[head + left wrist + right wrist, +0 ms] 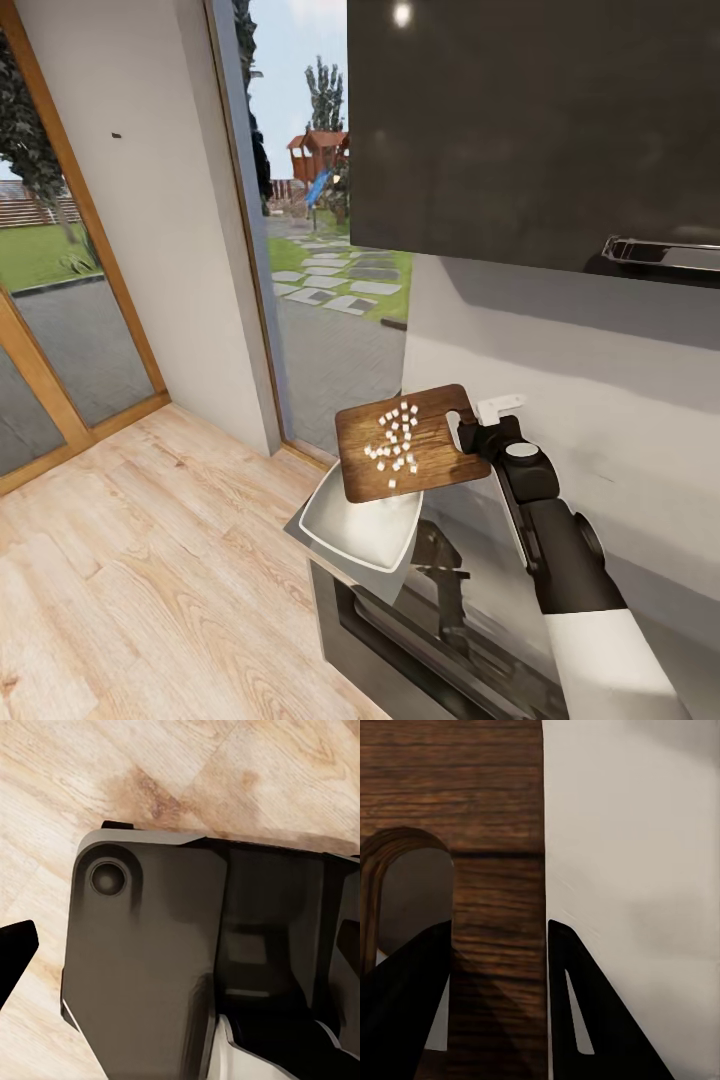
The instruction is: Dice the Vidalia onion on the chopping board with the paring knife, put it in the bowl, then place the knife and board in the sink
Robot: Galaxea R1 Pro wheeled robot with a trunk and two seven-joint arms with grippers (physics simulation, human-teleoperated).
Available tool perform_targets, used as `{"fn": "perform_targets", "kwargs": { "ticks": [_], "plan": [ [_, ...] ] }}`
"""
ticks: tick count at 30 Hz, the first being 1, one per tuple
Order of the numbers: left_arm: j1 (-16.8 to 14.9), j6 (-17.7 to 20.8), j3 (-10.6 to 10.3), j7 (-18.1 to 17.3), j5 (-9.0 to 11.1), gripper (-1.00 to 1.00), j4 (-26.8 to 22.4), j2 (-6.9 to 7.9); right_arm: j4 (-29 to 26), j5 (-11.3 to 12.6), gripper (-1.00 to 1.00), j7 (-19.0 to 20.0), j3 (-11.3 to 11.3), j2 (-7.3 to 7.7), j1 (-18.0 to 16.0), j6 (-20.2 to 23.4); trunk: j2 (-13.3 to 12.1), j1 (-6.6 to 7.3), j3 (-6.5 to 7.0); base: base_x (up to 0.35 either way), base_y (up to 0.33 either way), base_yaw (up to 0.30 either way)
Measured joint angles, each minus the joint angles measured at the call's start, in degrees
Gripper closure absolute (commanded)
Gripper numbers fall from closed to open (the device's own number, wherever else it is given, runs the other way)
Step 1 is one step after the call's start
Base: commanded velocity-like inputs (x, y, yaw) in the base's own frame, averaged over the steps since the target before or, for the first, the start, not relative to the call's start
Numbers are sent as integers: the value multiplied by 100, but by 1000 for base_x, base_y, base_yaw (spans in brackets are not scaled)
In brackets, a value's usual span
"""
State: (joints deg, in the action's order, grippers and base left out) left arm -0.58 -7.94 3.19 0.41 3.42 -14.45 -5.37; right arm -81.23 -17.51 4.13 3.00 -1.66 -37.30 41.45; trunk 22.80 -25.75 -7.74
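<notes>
1. The right gripper (pixel 499 937) is clamped on the chopping board (pixel 410 442) at its handle end. One of its fingers (pixel 585 1012) lies along the board's outer edge; the other sits by the slot-shaped handle hole (pixel 412 896).
2. The board is brown with dark grain and held clear of the counter (pixel 300 525). It reaches out beyond the fingers.
3. Small white pieces of diced onion (pixel 395 438) lie scattered on the board, beyond the fingers.
4. The white square bowl (pixel 362 525) sits below the board's far edge, partly under it.
5. Risk: the grip is at one end only, so a quick tilt could twist the board in the fingers. Dice sliding off sideways might miss the bowl and land on the wooden floor (pixel 150 580).
6. Whether the left gripper is released or clenched, I cannot tell; one dark fingertip (pixel 15 952) shows above floorboards.
</notes>
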Motion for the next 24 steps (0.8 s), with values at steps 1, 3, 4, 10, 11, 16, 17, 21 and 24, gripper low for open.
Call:
{"fn": "perform_targets", "kwargs": {
  "ticks": [1, 3, 4, 10, 11, 16, 17, 21, 24],
  "plan": [
    [0, -1, 0, 0, 0, -100, 0, 0, 0, 0, 100, 0, 0, 0, 0, 0, 0, 0, 0, 0, 0, 0],
    [0, -1, 0, 0, 0, -100, 0, 1, 0, 0, 100, 0, 0, 0, 0, 0, 0, 0, 0, 0, 0, 0],
    [0, 0, 0, 0, 0, -100, 0, 1, 0, 0, 100, 0, 0, 0, 0, 0, 0, 0, 0, 0, 0, 0],
    [0, 0, 0, 0, 0, -100, 0, 2, 0, 0, 100, -2, 0, 0, 0, 0, 0, 0, 0, 0, 0, 0],
    [0, 0, 0, 0, 0, -100, 0, 3, 0, 1, 100, -1, 0, 0, 0, 0, 0, 0, 0, 0, 0, 0],
    [0, -1, 0, 0, 0, -100, 0, 4, 0, 0, 100, -5, 0, 0, 0, -8, 0, 0, 0, 0, 0, 0],
    [0, 0, 0, 0, 0, -100, 0, 4, 0, -1, 100, -6, 0, 0, 0, -8, 0, 0, 0, 0, 0, 0],
    [0, -2, 0, 0, 0, -100, 0, 4, 0, 0, 100, -8, 0, 0, 0, -9, 0, 0, 0, 0, 0, 0],
    [0, 0, 0, 0, 0, -100, 0, 4, 0, 0, 100, -8, 0, 0, 0, -9, 0, 0, 0, 0, 0, 0]
  ]
}}
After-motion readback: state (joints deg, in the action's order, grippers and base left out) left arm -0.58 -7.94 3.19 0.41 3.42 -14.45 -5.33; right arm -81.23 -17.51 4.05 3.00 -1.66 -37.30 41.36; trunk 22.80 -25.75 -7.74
